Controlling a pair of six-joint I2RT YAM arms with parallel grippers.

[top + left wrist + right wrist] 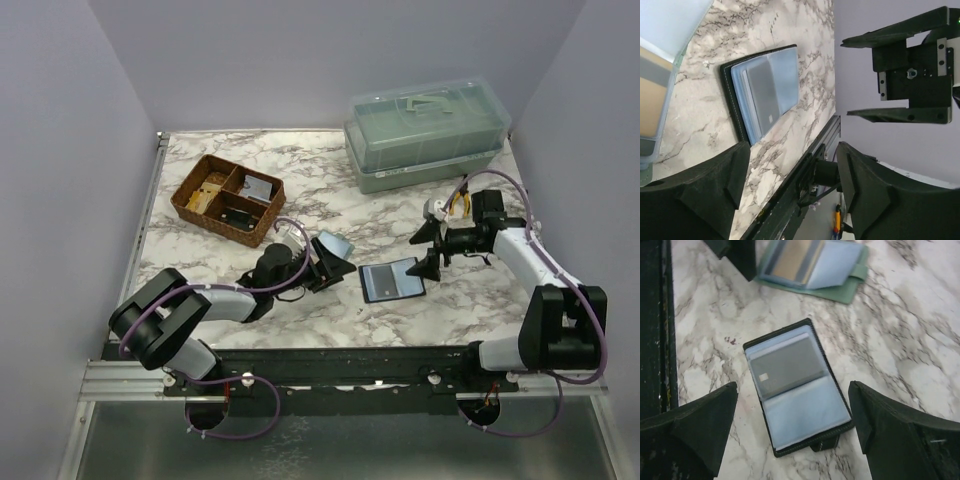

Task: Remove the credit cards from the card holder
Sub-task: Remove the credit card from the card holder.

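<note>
Card holder (797,390): open flat on bench (900,330), grey credit card (787,367) in one sleeve, long axis slanted.
Right tool (792,387): spread, empty, directly above card holder; nearer arm.
Left tool (792,145): spread, empty, left of card holder.

a white marble-patterned table (330,180) with grey veins fills the middle of the top view. plain pale lilac-grey walls close it in on three sides: a back wall (300,60), a left wall (60,200) and a right wall (590,150). a black rail (350,365) runs along the table's near edge, and below it lies a dull metal sheet (350,445). the light is soft and even, with only faint shadows.
</note>
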